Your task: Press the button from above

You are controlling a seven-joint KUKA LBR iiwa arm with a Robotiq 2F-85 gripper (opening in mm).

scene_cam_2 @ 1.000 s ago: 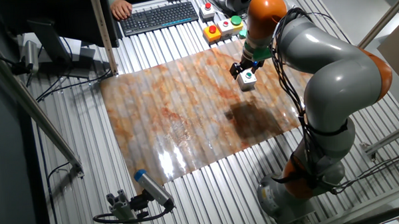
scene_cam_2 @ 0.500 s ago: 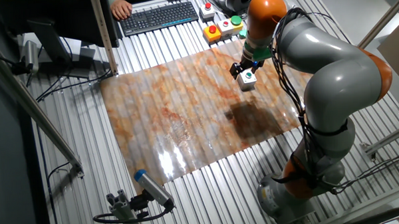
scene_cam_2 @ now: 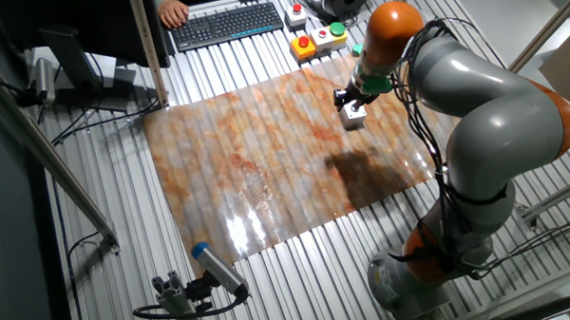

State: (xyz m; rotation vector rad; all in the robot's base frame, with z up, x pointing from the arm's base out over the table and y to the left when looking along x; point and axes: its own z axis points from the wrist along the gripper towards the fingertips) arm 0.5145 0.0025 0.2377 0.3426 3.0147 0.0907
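toward the far right of the marbled mat (scene_cam_2: 266,161), the gripper (scene_cam_2: 351,103) hangs well above the table, in line with the button (scene_cam_2: 354,117) in this view, covering its upper face so that none of its top shows. whether the jaws are spread or pressed together cannot be told from this angle; the dark fingertip block hides any gap, and it overlaps the top in this view of the small white cube housing. the housing is a squat, hard-edged block resting flat on the mat, near its far edge. the mat is a glossy sheet in rust, cream and grey swirls, with bright glare near its front and a dark shadow beside the arm. under it lies a ribbed metal table (scene_cam_2: 126,242) of parallel slats. behind the mat stand an orange box (scene_cam_2: 304,47) with a red button and a white box (scene_cam_2: 331,35) with a larger green button, side by side. a black keyboard (scene_cam_2: 225,25) lies farther left.
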